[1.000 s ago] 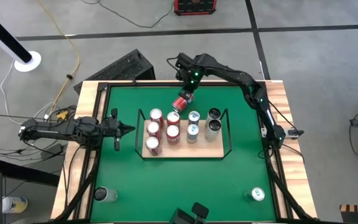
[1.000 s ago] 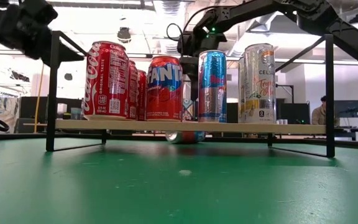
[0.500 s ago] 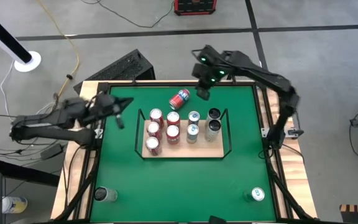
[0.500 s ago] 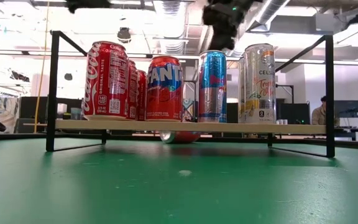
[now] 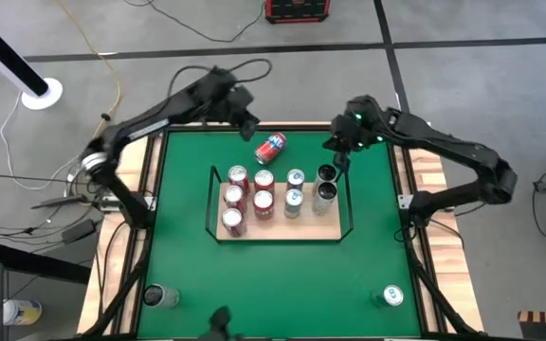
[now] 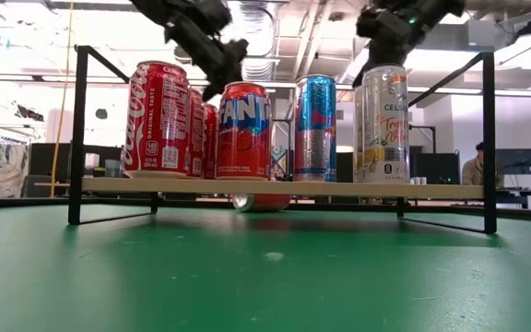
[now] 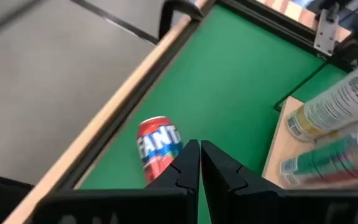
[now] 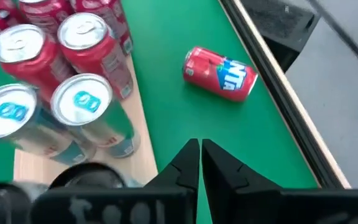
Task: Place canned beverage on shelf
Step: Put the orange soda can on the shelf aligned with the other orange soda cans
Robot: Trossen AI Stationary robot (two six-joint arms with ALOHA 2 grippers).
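Sideways on the green table (image 5: 368, 256) behind the light-wood shelf (image 5: 275, 227) lies a red Fanta can (image 5: 270, 148), long axis diagonal, undented. Left gripper (image 5: 251, 132) and right gripper (image 5: 340, 163) hover closed, empty.

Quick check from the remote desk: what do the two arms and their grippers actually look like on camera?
Both arms are dark, slim, jointed links with black cables looped along them. The left gripper and right gripper each end in two black angular fingers with stepped outer edges. The right arm carries a small green indicator light near its wrist. No other markings are legible.
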